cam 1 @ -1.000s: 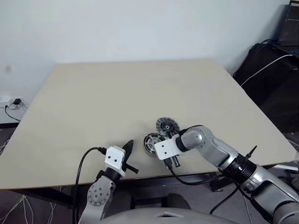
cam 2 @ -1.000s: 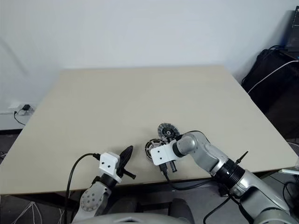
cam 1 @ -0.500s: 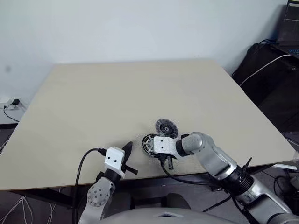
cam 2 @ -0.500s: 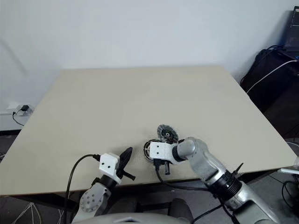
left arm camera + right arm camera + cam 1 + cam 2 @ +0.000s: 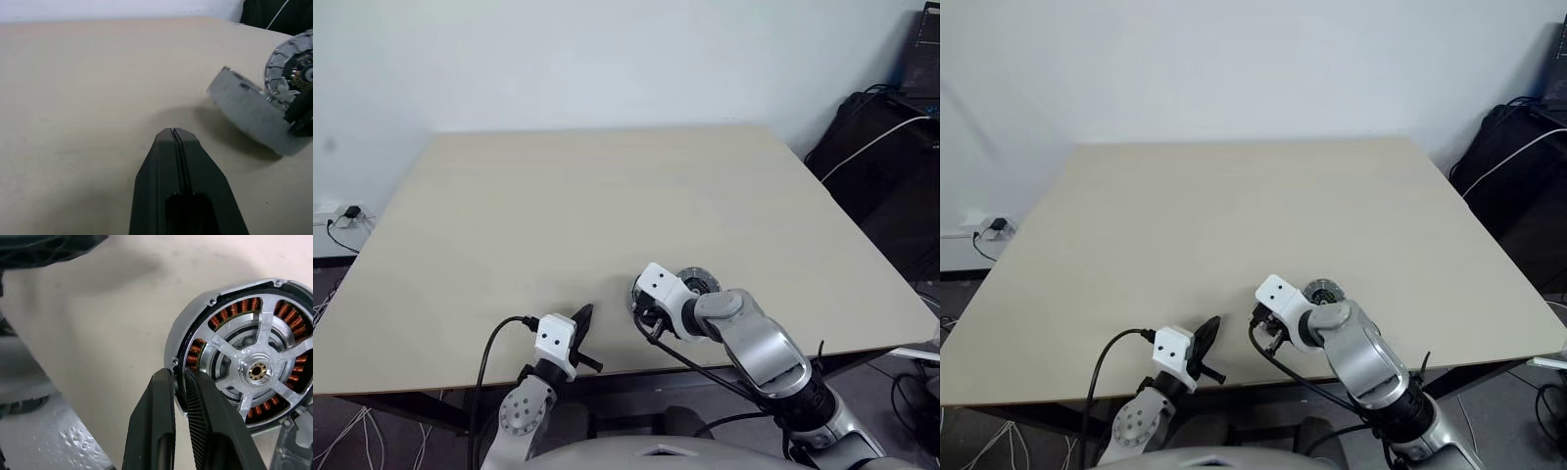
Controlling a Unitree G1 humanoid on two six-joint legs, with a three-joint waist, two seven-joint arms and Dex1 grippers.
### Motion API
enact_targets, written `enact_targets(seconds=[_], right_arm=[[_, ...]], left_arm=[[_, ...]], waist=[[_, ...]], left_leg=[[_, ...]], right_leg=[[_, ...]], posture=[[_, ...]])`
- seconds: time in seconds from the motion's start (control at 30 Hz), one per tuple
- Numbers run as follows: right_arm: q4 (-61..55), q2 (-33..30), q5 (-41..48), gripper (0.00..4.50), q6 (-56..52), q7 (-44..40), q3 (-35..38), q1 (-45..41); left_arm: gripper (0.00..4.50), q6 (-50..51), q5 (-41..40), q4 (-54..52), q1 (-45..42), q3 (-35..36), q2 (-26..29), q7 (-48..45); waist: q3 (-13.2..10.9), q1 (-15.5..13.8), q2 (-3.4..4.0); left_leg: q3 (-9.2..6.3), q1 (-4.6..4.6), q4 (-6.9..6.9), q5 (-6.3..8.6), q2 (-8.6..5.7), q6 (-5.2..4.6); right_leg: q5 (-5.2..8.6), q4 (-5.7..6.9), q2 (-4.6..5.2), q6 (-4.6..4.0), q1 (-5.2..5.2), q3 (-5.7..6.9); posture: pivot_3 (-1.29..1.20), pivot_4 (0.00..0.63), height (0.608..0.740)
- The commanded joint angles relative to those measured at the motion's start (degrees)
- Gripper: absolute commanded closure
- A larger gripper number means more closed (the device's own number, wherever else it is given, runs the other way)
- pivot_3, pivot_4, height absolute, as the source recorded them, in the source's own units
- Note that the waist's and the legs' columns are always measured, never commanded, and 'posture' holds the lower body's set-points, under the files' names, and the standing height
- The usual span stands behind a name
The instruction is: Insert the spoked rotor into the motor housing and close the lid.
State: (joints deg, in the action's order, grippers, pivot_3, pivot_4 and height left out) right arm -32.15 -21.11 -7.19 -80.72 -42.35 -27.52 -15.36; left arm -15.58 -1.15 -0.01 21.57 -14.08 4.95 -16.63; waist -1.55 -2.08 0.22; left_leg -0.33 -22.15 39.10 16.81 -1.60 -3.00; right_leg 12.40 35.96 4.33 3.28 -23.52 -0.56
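Item count. Table (image 5: 558, 196): 1. Motor housing (image 5: 193, 340) w/ copper windings: 1. Spoked rotor (image 5: 257, 372), seated in housing: 1. Grippers: 2, i.e. left gripper (image 5: 581, 319), right gripper (image 5: 178, 396). Wall socket (image 5: 342, 214) w/ cable: 1. Dark bag (image 5: 876, 147): 1.

No legible text, label, brand, number or sign anywhere. Motor housing (image 5: 244, 357): bare metal and copper windings, no marking readable. Desk (image 5: 558, 196): plain surface, nothing printed.
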Motion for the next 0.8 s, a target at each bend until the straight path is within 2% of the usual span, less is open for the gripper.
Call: enact_targets(seconds=[0.03, 0.27, 0.8], right_arm=[[-3.59, 0.33, 3.19, 4.4, -3.69, 2.34, 2.77, -2.61], [-3.19, 2.08, 10.31, 4.4, -6.98, 4.87, 3.21, -6.14], [16.38, 7.99, 13.23, 4.4, 4.55, 15.27, 0.92, -6.76]], left_arm=[[4.5, -1.83, -0.28, -0.39, -0.65, -0.29, -0.15, -0.3], [4.5, -1.14, -0.05, -2.0, -0.21, -0.56, -0.18, -0.02], [4.5, -0.47, -0.38, -2.31, -0.33, -0.51, -0.15, -0.08]], waist=[[0.0, 0.15, 0.0], [-0.01, 0.91, 0.02], [0.2, 1.16, 0.19]], left_leg=[[0.0, 0.0, 0.0, 0.0, 0.0, 0.0], [-0.02, 0.0, -0.01, -0.16, 0.02, -0.28], [-0.01, 0.02, 0.02, -0.17, -0.06, -0.3]], right_leg=[[0.0, 0.0, -0.01, 0.0, 0.0, 0.0], [0.0, 0.02, -0.09, 0.0, -0.02, 0.01], [-0.04, 0.03, -0.06, 0.06, 0.05, 0.01]], posture=[[0.0, 0.0, 0.74], [0.0, 0.0, 0.74], [0.0, 0.0, 0.74]])
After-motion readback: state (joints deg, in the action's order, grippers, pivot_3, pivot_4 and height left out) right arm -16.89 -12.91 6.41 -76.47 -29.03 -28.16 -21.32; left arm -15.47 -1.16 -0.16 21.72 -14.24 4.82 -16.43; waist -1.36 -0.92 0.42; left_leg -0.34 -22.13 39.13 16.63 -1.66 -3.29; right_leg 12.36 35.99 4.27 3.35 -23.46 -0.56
